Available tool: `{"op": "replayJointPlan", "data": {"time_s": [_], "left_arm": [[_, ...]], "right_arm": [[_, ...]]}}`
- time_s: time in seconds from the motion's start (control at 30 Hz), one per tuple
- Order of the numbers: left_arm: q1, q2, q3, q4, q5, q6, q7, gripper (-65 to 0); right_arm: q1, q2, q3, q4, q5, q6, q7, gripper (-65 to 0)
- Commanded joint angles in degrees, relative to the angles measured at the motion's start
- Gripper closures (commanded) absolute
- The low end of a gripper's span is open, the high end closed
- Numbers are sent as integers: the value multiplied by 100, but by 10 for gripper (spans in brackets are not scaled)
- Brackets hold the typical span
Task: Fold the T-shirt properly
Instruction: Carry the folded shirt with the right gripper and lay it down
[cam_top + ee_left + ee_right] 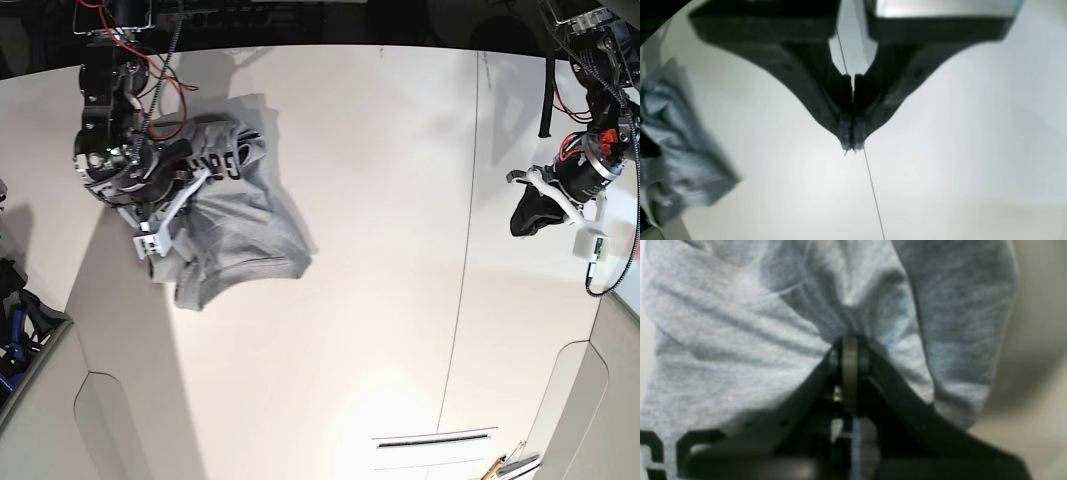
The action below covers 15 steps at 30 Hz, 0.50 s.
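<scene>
Surface: White table [380,250], mostly bare, with a thin seam line running down it on my left arm's side.

Shirt: I see the T-shirt [235,225] folded into a rumpled grey bundle near the table's edge on my right arm's side. Black lettering shows on an upturned part of the bundle. It is compact, so I judge the folding about done.

Right gripper: The right gripper [849,340] has its jaws pressed together on a pinch of grey cloth. In the wrist view, creases fan out from the fingertips, so the fabric is drawn taut toward the grip. I judge this hold is meant to drag the folded shirt aside.

Left gripper: The left gripper [852,144] has its jaws closed tip to tip with nothing between them. It hangs over bare table, well apart from the shirt.

Why the left waits there: My guess is that it stays clear while the right arm handles the cloth alone.

Shirt relative to tools: The shirt sits directly under and around the right fingertips, touching them. From the left wrist camera it shows only as a blurred grey mass at the far left edge of view.

Unclear: I cannot tell which part of the shirt is pinched.
</scene>
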Motion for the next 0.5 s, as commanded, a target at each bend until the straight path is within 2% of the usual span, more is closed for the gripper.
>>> {"op": "replayJointPlan", "data": {"time_s": [0.0,0.17,0.27,0.47], "left_arm": [[-61,-76,-26,101,-109,-20,-122,0],[-61,-76,-26,101,-149,-20,-122,0],[-61,-76,-26,101,-162,-20,-122,0],[-63,-79,-26,101,-232,-22,-125,0]], "right_arm": [[-94,129,219,7,-70,2,-256,0],[-367,391,1231,7,385,251,-271,0],[-448,422,1720,7,599,415,-269,0],[-428,435,2083,7,1405,802,-267,0]]}}
